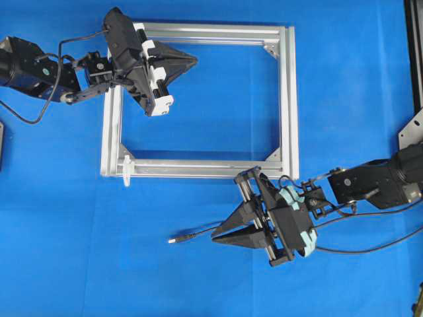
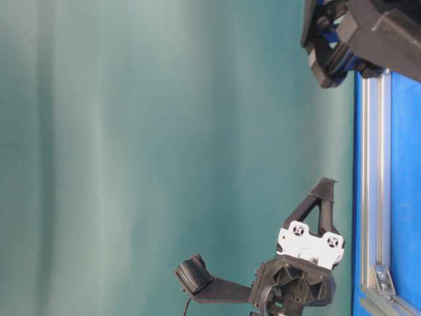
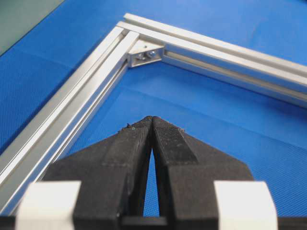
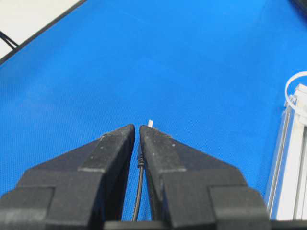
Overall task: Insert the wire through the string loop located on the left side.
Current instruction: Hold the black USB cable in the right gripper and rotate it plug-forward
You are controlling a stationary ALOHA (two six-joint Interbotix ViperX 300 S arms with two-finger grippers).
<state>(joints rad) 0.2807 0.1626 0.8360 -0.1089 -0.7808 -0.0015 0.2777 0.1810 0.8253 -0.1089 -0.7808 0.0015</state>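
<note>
Your right gripper (image 4: 136,128) is pinched narrow, empty above the wire (image 1: 195,234); left gripper (image 3: 152,120) closed, empty, over the aluminium frame (image 1: 285,99).

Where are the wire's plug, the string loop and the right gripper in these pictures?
wire (image 1: 177,239), overhead view, on its plug.
string loop (image 4: 293,89), right wrist view, on its whitish strand.
right gripper (image 1: 215,236), overhead view, between its fingertips.

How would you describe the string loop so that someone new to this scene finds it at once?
Start at the square aluminium frame on the blue mat and go to its lower left corner in the overhead view. The string loop is fastened there, a tiny whitish ring. Unlike the black wire lying below, it is pale and translucent.
</note>
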